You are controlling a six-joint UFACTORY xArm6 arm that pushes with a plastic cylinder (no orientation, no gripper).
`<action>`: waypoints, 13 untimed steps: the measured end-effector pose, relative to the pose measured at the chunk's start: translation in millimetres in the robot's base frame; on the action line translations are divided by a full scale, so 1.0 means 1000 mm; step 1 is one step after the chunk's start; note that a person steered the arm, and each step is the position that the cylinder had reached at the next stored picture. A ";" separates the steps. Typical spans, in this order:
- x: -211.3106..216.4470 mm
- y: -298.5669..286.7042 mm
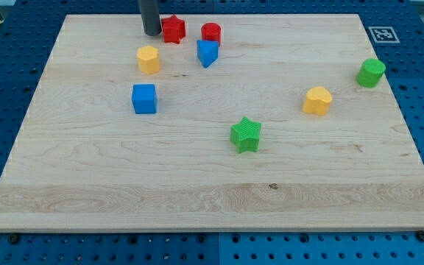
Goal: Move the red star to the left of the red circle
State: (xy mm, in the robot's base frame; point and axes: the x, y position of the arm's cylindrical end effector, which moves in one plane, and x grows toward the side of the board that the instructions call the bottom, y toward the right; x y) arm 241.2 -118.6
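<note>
The red star [173,29] lies near the board's top edge, left of centre. The red circle [211,32] stands a short way to its right, with a small gap between them. My tip [152,34] is at the lower end of the dark rod, just left of the red star and close against its left side; I cannot tell if it touches. A blue block with a pointed bottom [207,53] sits just below the red circle.
A yellow hexagonal block [149,59] sits below my tip and a blue cube [144,99] below that. A green star [246,135] lies mid-board, a yellow heart-like block [317,101] at right, a green cylinder [371,73] far right. The wooden board [87,184] lies on a blue pegboard.
</note>
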 end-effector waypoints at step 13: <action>-0.019 0.037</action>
State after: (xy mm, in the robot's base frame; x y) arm 222.0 -81.5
